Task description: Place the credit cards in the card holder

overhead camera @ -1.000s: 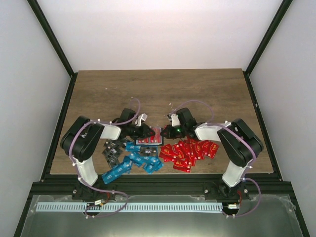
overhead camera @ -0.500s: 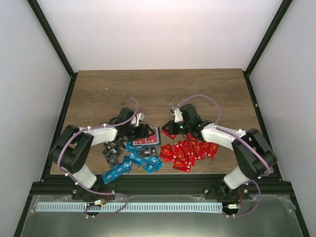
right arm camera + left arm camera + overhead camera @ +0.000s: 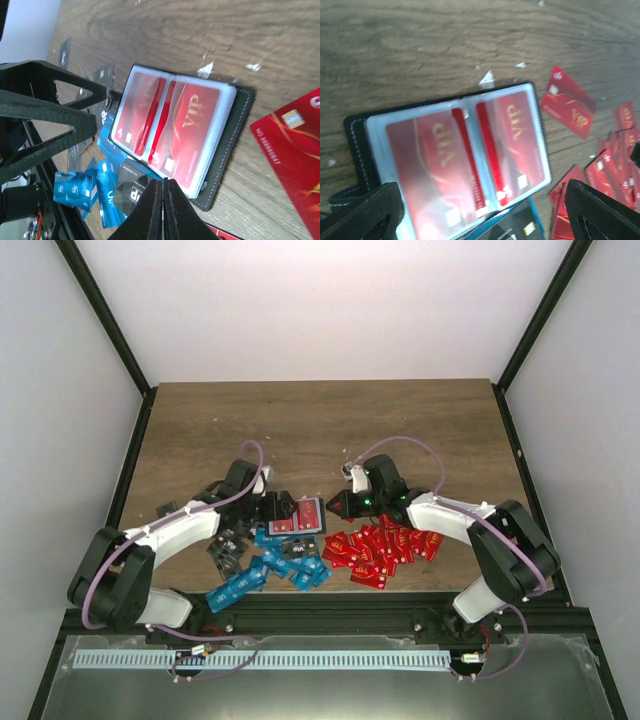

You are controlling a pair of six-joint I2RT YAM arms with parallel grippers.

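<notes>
fig.: holder open, next card due

near me, blue cards (image 3: 268, 570) and red cards (image 3: 385, 545) lie heaped. beyond them the card holder (image 3: 298, 517) lies open, two red cards sleeved. my left gripper (image 3: 479, 200) is spread wide above it, empty; my right gripper (image 3: 163, 187) is clenched on nothing. next, i judge: pinch one loose card.

1. The top view is bright and even under diffuse light. The tabletop (image 3: 400, 420) carries only faint, soft shadows close beside the arms.
2. The left wrist view is dimmer and smeared by blur. The card holder (image 3: 355, 150) has milky glare on its clear sleeves, and the left claw (image 3: 482, 200) shows its fingers (image 3: 360, 215) as dark, soft-edged masses.
3. The right wrist view is sharper, though the wood grain softens towards its top.
</notes>
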